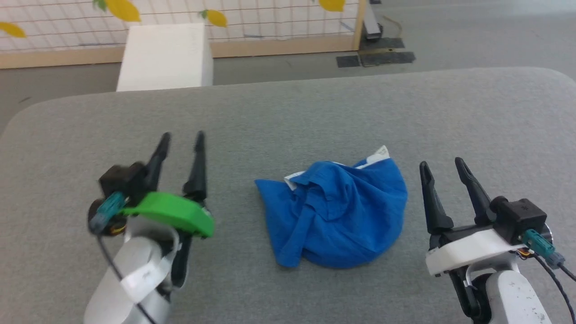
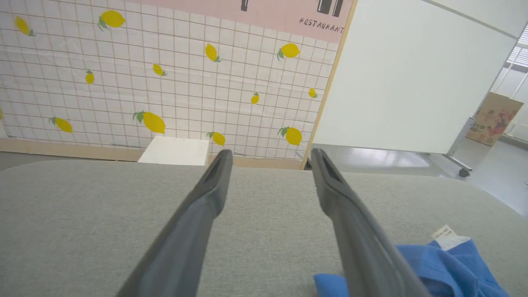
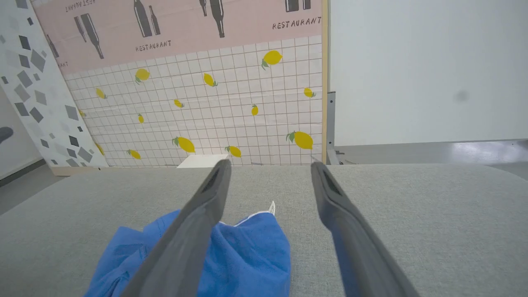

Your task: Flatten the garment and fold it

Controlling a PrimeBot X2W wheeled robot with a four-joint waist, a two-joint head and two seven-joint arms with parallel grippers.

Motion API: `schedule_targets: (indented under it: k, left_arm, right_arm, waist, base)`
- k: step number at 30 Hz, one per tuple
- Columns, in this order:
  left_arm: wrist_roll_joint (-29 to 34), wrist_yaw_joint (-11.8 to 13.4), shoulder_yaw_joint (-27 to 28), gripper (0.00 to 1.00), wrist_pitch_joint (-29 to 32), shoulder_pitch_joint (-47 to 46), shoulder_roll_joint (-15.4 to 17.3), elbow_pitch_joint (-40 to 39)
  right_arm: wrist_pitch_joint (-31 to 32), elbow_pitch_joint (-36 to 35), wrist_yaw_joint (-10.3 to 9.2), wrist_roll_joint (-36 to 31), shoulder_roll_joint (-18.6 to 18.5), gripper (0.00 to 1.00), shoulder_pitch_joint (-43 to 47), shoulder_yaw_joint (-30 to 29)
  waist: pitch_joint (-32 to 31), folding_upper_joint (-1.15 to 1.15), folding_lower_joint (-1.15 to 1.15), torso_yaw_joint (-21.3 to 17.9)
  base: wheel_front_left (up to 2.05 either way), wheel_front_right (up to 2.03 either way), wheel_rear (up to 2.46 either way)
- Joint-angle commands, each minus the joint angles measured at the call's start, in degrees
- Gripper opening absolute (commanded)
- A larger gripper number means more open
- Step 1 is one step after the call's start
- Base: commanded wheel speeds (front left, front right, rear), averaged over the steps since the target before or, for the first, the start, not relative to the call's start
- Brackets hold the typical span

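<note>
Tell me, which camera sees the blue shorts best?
The head view: the whole crumpled shorts lie in plain sight on the grey table. The left wrist view catches a corner with the white label; the right wrist view shows one side, partly behind a dark finger.

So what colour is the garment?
The garment is bright blue, white-edged; best in head view.

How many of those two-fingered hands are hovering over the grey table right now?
2. The left hand is at the near left of the table, the right hand at its near right; both open and empty, the crumpled blue shorts between them.
</note>
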Motion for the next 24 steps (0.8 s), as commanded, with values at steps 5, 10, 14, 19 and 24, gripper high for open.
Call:
schedule_targets:
  k: [5,10,14,19,24]
  left_arm:
    - [3.12,1.95,3.19,1.0,-2.97,7.0,1.33,-2.95]
    - [6.02,1.76,7.02,1.0,-3.16,11.73,-0.35,-7.43]
    - [8.54,1.02,10.85,1.0,-3.18,14.36,-3.52,-10.72]
    - [11.2,-1.29,13.17,1.0,-3.18,15.4,-6.88,-11.89]
    - [12.8,-3.75,14.52,1.0,-3.19,14.54,-8.79,-10.8]
  right_arm:
    - [1.66,-1.59,-0.09,-2.18,0.03,1.0,0.23,1.72]
    - [7.49,-2.05,-0.09,-4.71,0.03,1.0,-1.74,5.81]
    - [16.7,0.3,-0.09,-6.28,0.03,1.0,-5.01,9.6]
    - [29.78,5.64,-0.09,-11.96,0.02,1.0,-9.6,12.82]
    - [37.52,9.05,-0.09,-15.93,0.02,0.41,-12.58,12.09]
  waist:
    - [-0.33,0.0,0.0,3.51]
    - [0.84,0.0,0.0,5.22]
    - [2.24,0.0,0.0,6.75]
    - [3.54,0.0,0.0,8.67]
    - [4.27,0.0,0.0,10.59]
  base:
    - [0.0,0.0,0.0]
    - [0.0,0.0,0.0]
    - [0.0,0.0,0.0]
    - [0.0,0.0,0.0]
    - [0.0,0.0,0.0]
